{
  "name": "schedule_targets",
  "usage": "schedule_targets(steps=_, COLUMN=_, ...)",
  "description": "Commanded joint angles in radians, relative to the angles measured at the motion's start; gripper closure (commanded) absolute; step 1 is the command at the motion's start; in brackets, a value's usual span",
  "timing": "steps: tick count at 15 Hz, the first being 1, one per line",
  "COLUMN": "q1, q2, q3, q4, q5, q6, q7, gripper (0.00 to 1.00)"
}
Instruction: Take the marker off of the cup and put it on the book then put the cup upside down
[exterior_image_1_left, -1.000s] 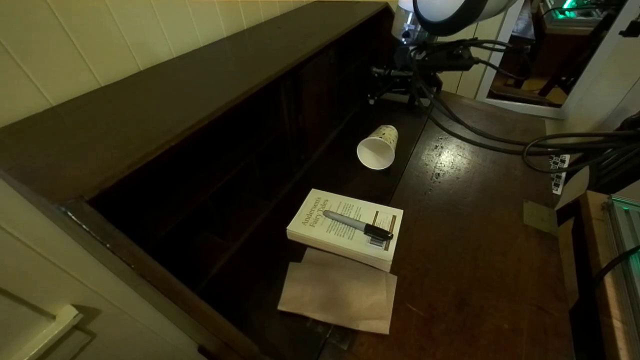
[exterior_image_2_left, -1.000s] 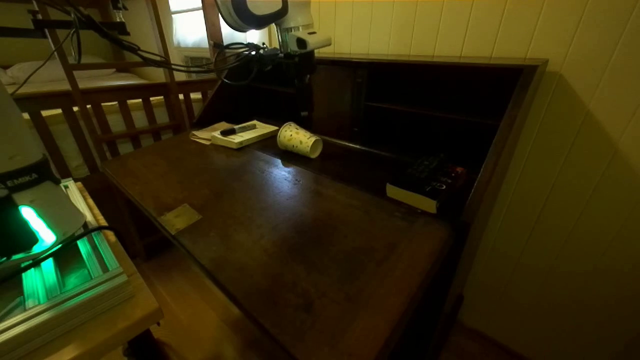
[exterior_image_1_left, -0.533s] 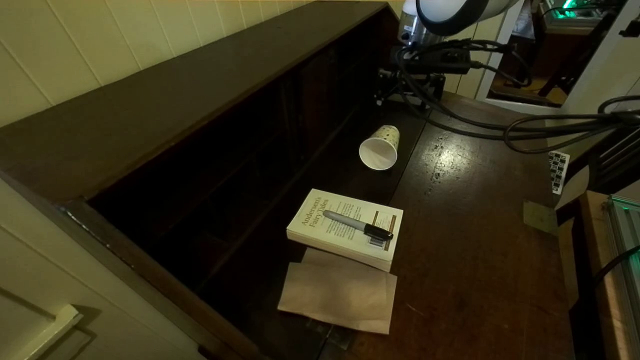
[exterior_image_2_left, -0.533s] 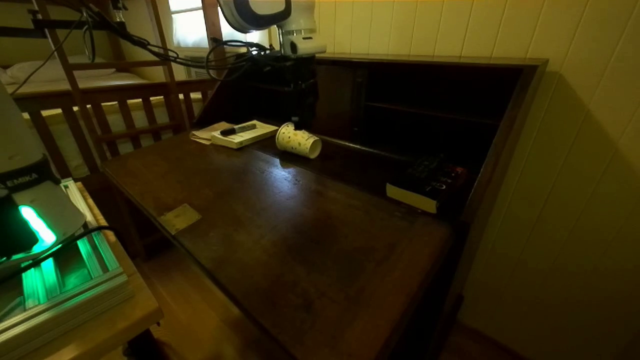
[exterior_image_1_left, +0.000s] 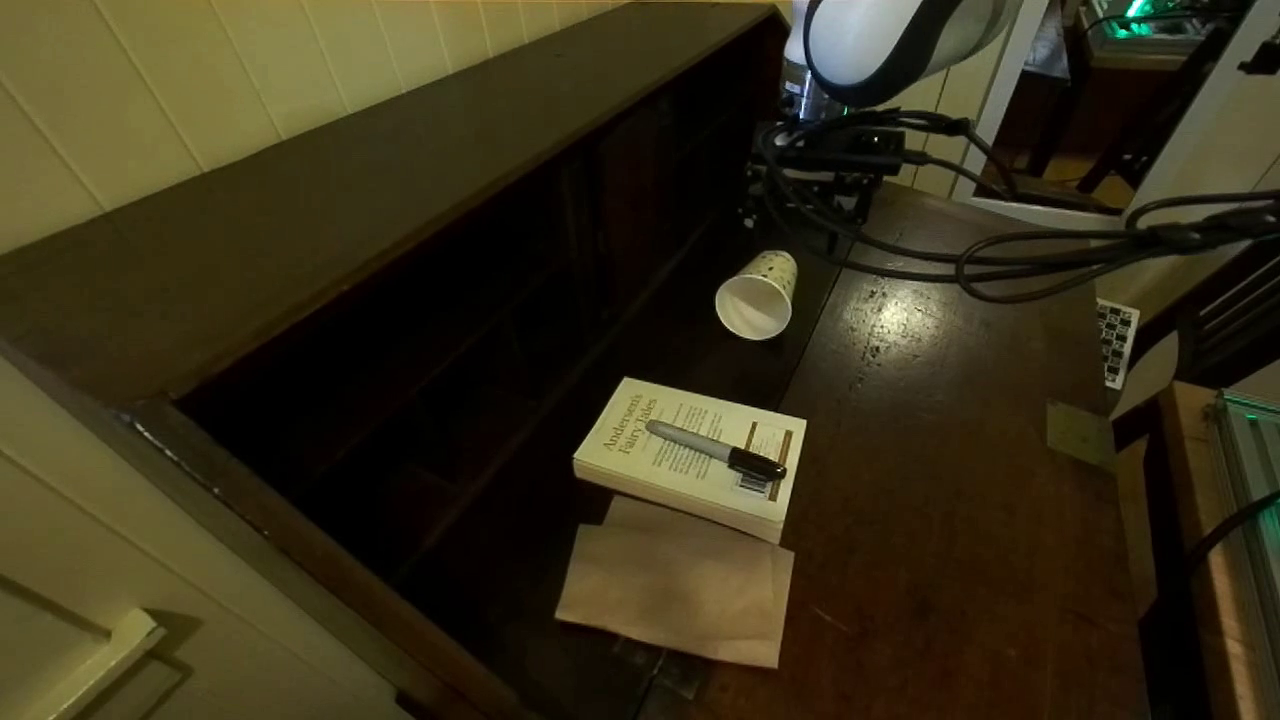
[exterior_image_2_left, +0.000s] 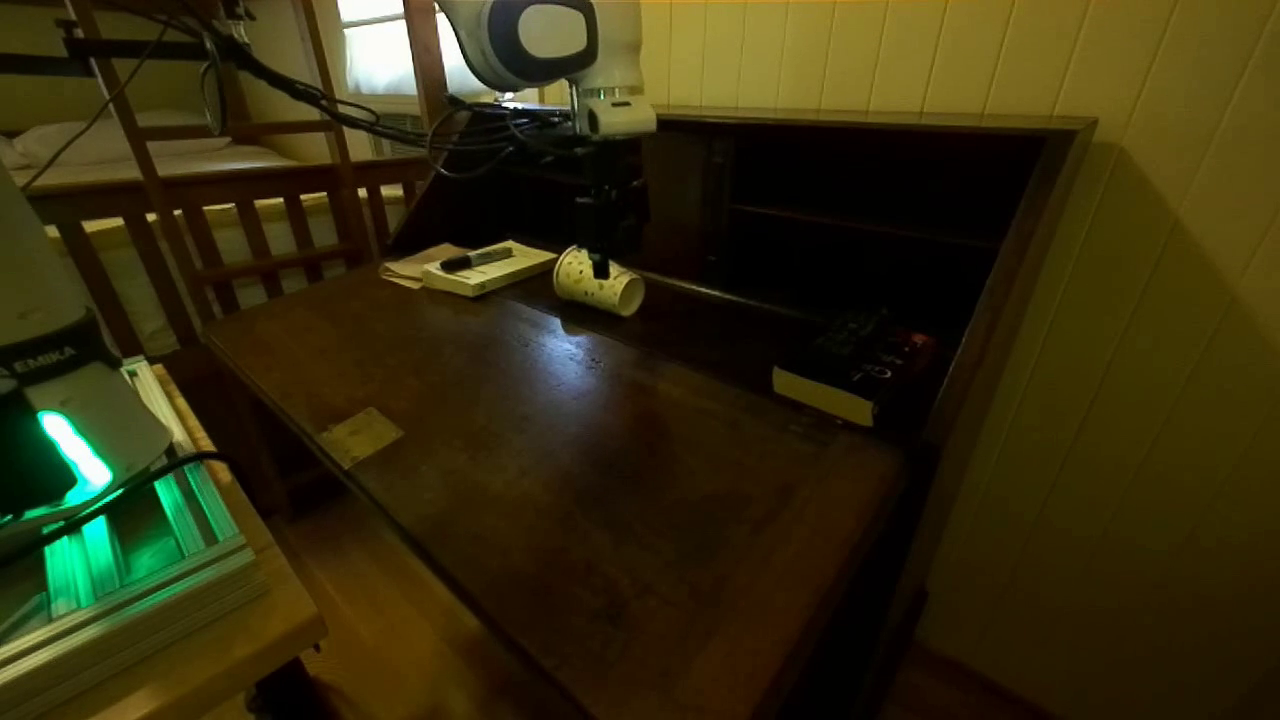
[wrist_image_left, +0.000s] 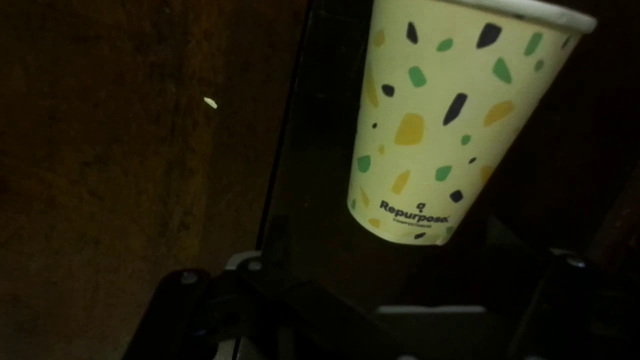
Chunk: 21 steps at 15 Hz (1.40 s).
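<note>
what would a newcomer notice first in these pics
Probably the speckled cup, lying on its side on the dark desk and looming large in the wrist view. Next comes the green light glowing near the left edge of an exterior view, then the marker resting across the white book.
</note>
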<state>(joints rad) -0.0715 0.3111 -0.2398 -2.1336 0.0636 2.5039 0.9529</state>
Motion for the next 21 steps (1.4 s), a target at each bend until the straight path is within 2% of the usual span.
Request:
schedule_targets(steps=1, q1=0.008, q2=0.058, q3=-0.005, q4=0.056, q5=-0.02, q6=-0.005, q7=0.038, gripper=0.0)
schedule_targets(steps=17, q1=0.044, q2=0.161, q3=-0.012, q4=0.125, q5=-0.025, q6=-0.015, q7=0.038, gripper=0.01)
schedule_targets(steps=20, q1=0.06, q2=0.163, q3=-0.022, q4=0.128, q5=-0.043, q6=-0.013, q7=0.045, gripper=0.17)
schedule_targets(steps=21, q1=0.067, q2=0.163, q3=-0.026, q4=0.128, q5=-0.053, q6=-0.012, q7=0.049, gripper=0.29)
